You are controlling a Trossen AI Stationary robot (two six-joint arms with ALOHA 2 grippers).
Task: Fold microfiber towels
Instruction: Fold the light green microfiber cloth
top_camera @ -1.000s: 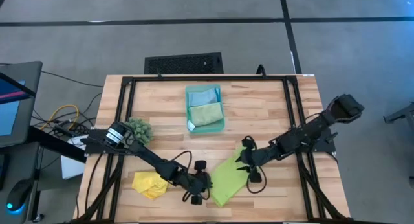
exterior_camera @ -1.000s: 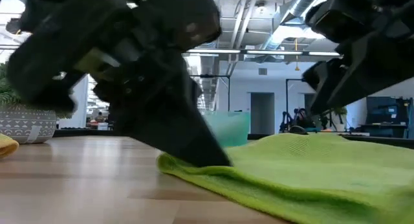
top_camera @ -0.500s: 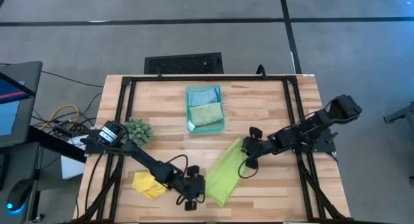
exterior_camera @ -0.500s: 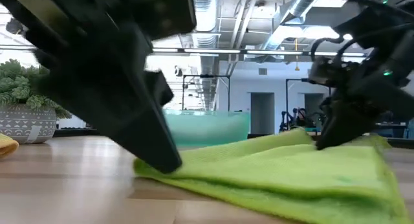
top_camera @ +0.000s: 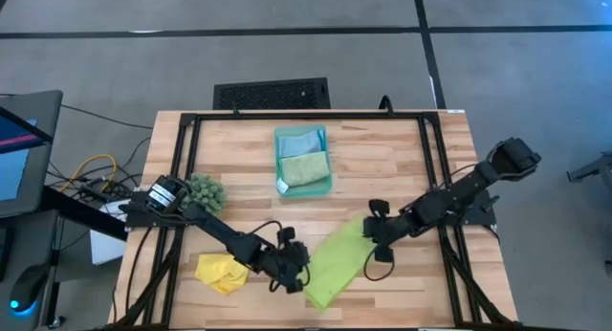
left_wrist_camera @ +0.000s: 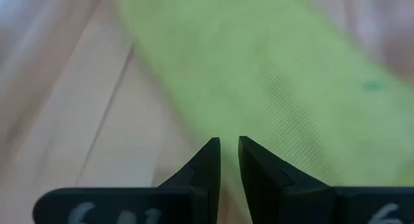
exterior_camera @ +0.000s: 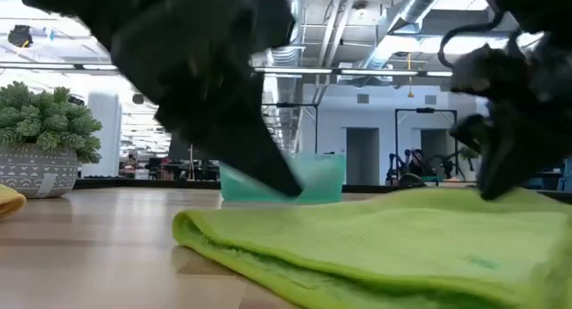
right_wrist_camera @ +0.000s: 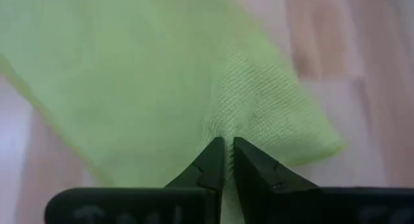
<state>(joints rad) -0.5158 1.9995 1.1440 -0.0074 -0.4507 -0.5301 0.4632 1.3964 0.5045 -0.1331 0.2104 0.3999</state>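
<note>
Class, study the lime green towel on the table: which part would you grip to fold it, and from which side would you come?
Grip the lime green towel at its end corners, coming down from above. It lies flat as a long diagonal strip, so only its thin edges can be pinched. The right gripper already pinches the far end; the left gripper sits at the near end.

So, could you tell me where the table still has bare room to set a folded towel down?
Bare wood lies right of the teal tray, toward the far right corner, and left of it above the plant. The near edge is crowded: yellow towel, lime towel, left gripper, right gripper.
</note>
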